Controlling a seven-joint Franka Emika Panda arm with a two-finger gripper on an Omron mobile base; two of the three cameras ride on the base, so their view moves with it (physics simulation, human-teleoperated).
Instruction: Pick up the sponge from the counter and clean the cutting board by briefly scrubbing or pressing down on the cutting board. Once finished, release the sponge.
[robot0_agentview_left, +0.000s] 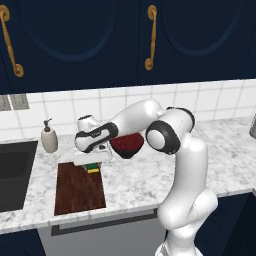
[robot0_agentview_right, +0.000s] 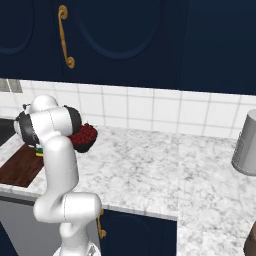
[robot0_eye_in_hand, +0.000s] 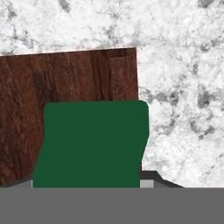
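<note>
The sponge (robot0_agentview_left: 93, 169), dark green on top and yellow below, sits between my fingers at the far right corner of the cutting board (robot0_agentview_left: 79, 192). My gripper (robot0_agentview_left: 93, 163) points down, shut on the sponge. In the hand view the green sponge (robot0_eye_in_hand: 92, 144) covers the near part of the reddish-brown cutting board (robot0_eye_in_hand: 65, 78), with its right edge over the board's edge beside the white marble counter (robot0_eye_in_hand: 183, 87). I cannot tell whether the sponge touches the board. From the right base view a sliver of the sponge (robot0_agentview_right: 39, 153) peeks out behind my arm, above the cutting board (robot0_agentview_right: 19, 169).
A dark bowl of red fruit (robot0_agentview_left: 127, 145) stands just right of my hand. A soap dispenser (robot0_agentview_left: 49, 137) stands by the wall next to the black sink (robot0_agentview_left: 12, 172). A grey canister (robot0_agentview_right: 247, 145) sits far right. Dark blue cabinets hang overhead.
</note>
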